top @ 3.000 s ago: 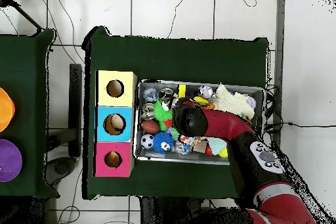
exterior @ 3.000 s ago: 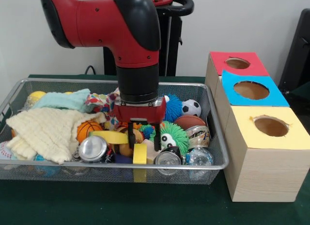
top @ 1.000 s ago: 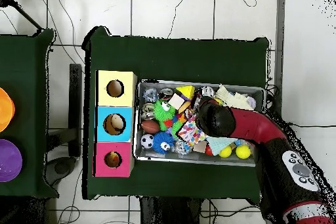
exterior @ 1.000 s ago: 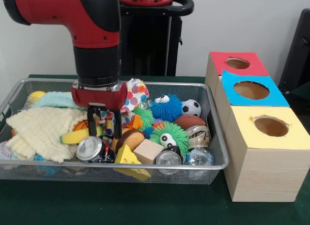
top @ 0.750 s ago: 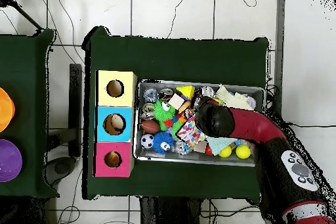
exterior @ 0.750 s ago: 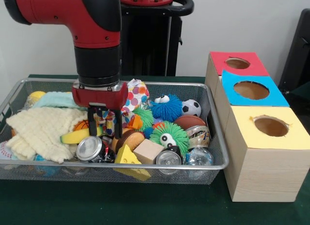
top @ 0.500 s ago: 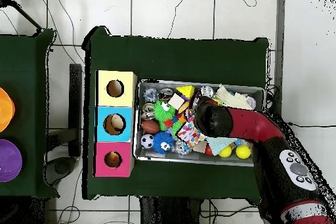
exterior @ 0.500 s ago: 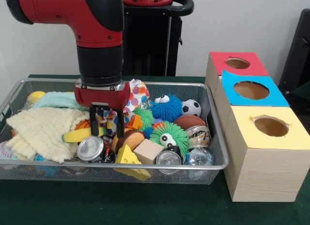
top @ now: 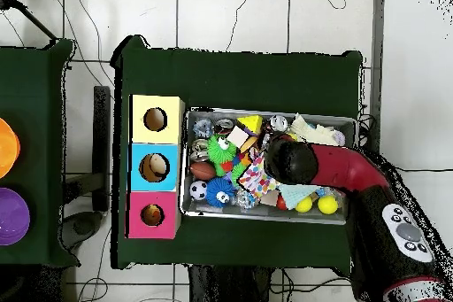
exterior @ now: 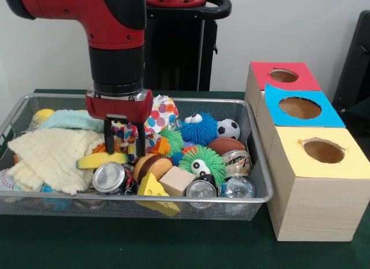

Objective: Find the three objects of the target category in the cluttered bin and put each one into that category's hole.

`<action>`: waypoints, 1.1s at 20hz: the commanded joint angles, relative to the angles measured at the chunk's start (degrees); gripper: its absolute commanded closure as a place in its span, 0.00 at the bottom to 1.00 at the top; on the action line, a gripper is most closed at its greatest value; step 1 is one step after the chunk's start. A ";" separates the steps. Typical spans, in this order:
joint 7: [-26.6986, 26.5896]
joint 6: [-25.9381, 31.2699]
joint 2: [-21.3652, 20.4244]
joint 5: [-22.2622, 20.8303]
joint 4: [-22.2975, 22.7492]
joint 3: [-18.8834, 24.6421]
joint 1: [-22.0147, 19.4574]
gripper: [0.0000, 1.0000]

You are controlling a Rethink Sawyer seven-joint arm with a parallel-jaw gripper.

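We lose the gripper [exterior: 124,140] in the overhead view, buried under the red arm [top: 332,167]. From the front, its black fingers [exterior: 140,143] dip among the toys, and we can't tell whether they grip anything. The cream cloth [exterior: 49,156] covers whatever lies beneath. The arm's upper part runs off the top left edge. The holes in the boxes [exterior: 323,151] show us a little of what's inside.

Green table cloth [exterior: 173,246] — tiled floor [top: 230,15].
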 commanded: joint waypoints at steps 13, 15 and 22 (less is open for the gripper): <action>-14.08 11.02 0.35 -5.65 -4.35 7.78 -5.03 0.00; -15.28 11.15 1.98 -6.44 -5.83 8.39 -5.60 0.00; -20.09 15.57 5.75 -8.23 -11.66 11.15 -7.40 0.00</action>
